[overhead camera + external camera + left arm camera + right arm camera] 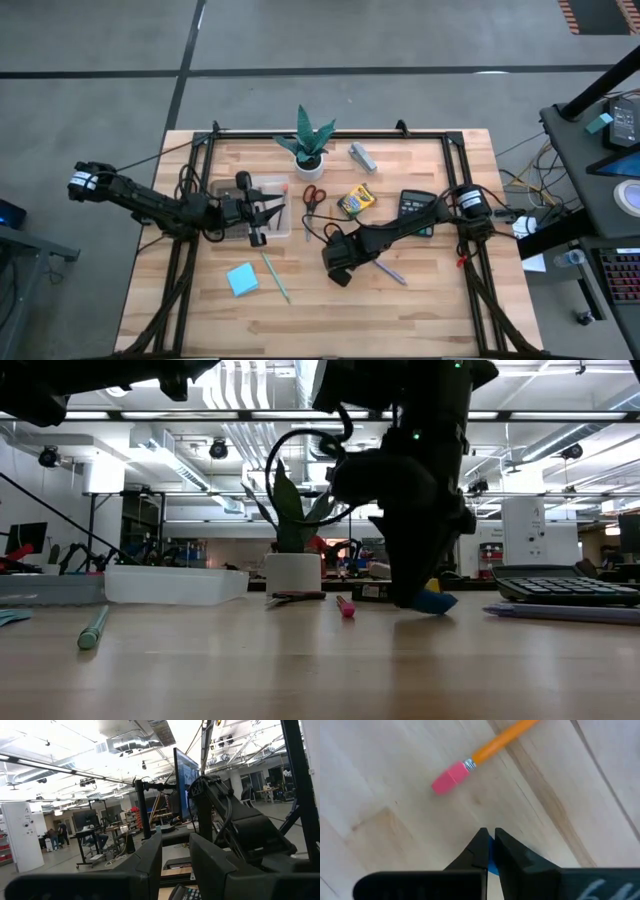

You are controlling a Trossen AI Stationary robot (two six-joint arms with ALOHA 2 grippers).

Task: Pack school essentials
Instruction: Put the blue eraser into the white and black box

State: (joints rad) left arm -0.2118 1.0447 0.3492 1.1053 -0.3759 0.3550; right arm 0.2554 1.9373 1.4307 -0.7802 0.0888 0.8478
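Observation:
My right gripper (338,262) points down at mid-table, shut on the small blue eraser (434,602). Just beside it lies an orange pencil (501,741) with a pink rubber end (345,606). My left gripper (262,218) hovers open over a clear tray (275,190) and holds nothing. Flat on the table lie the light-blue notepad (242,279), a green pencil (275,277), the red-handled scissors (313,195), the yellow-green crayon box (355,201) and a purple pen (392,271). My right gripper pinches the blue eraser (491,854) between its two fingertips (481,845), coming from above and pointing down. Only a sliver of blue shows between the fingers. The eraser sits at table height below the gripper; whether it is lifted clear I cannot tell.
A potted plant (310,142) in a white pot stands at the far edge, with a grey stapler (362,156) beside it. A dark calculator (415,205) lies right of the crayon box. Bare wood (400,320) stretches along the near edge.

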